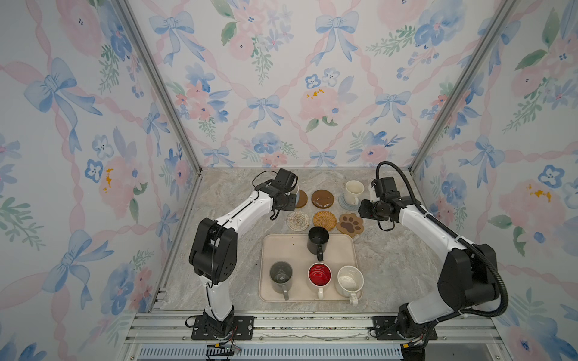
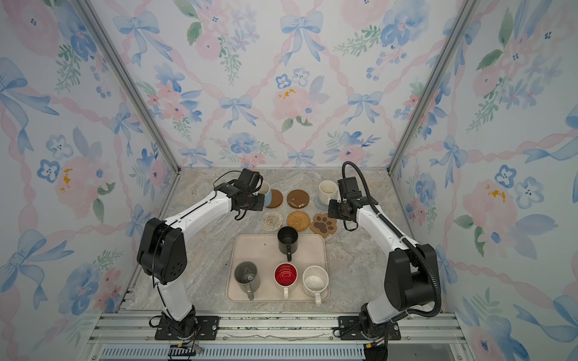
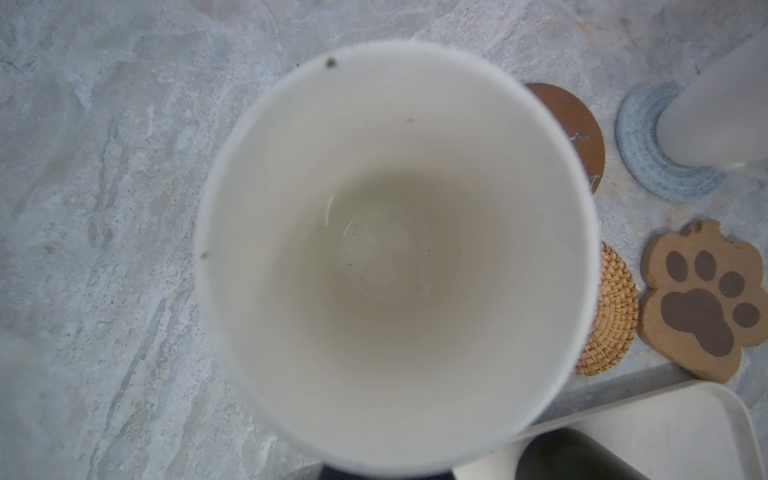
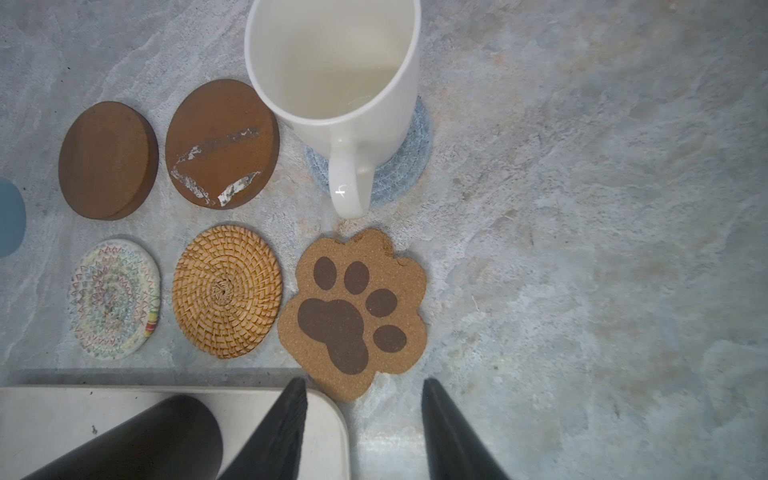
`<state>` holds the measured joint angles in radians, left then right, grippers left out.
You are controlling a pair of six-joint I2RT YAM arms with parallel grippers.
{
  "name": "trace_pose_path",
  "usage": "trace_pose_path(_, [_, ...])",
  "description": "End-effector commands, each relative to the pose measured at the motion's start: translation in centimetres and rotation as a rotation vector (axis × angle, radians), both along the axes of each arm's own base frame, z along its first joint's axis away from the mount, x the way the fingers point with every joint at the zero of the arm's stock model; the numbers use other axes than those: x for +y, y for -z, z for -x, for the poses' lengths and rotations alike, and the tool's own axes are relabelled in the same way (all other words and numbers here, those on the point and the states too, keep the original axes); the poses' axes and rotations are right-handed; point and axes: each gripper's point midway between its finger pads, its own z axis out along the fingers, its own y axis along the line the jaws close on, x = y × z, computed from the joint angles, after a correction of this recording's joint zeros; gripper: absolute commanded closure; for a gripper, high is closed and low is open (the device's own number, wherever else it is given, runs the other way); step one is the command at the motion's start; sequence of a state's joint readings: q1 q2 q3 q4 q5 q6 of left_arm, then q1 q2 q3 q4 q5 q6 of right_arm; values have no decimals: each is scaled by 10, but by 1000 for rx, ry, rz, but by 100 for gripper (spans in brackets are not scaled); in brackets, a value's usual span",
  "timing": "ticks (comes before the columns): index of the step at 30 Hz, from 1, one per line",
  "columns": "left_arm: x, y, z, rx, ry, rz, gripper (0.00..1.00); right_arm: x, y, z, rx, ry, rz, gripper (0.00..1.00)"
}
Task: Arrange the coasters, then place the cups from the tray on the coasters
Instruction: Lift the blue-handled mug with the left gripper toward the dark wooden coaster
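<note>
The light blue mug (image 2: 266, 194) is being carried to the plain brown disc (image 2: 277, 198), which is judged to be its coaster. In both top views the mug is being held just beside that disc, at the disc's edge on the left arm's side, and is not yet being rested on it. The right wrist view shows bare table between disc and mug. The mug is being kept clear of the table.

The mug is being gripped by the left gripper (image 2: 259, 202), whose jaws are being kept narrow on it. Which part of the mug they are pinching is hidden. The left wrist view is being filled by the mug's pale inside.

To do the step well, the mug is best being kept upright and brought across until its base is centred over the disc. It is then lowered straight, and let go only once the base is being borne all round. A sideways drag is being avoided, since the thin disc would likely be pushed along.

Outward from the plain brown disc, the glossy dark-brown disc (image 2: 298, 199) is lying next to it and the cream mug (image 4: 332, 83) beyond that. The right gripper (image 4: 365, 432) is being held well apart from the disc, its jaws parted and empty.
</note>
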<state>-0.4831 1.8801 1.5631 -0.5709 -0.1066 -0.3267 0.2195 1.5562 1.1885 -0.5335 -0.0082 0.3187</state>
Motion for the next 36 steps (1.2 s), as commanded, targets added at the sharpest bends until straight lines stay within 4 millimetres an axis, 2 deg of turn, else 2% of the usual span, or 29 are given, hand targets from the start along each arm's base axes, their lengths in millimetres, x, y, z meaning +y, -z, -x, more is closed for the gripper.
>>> trace_pose_path(1, [-13, -26, -28, -89, 42, 51, 100, 1, 3, 6, 21, -5, -7, 52])
trace_pose_path(9, [-21, -22, -51, -100, 73, 48, 100, -6, -1, 10, 8, 7, -28, 52])
trace_pose_path(16, [-18, -6, -62, -71, 72, 55, 100, -5, 1, 13, 11, 3, -51, 52])
trace_pose_path(31, [-28, 7, -74, -51, 87, 67, 100, -6, 13, 17, 34, 8, -62, 53])
trace_pose_path(36, [-22, 10, -73, -37, 76, 30, 100, -5, 14, 18, 40, 5, -62, 53])
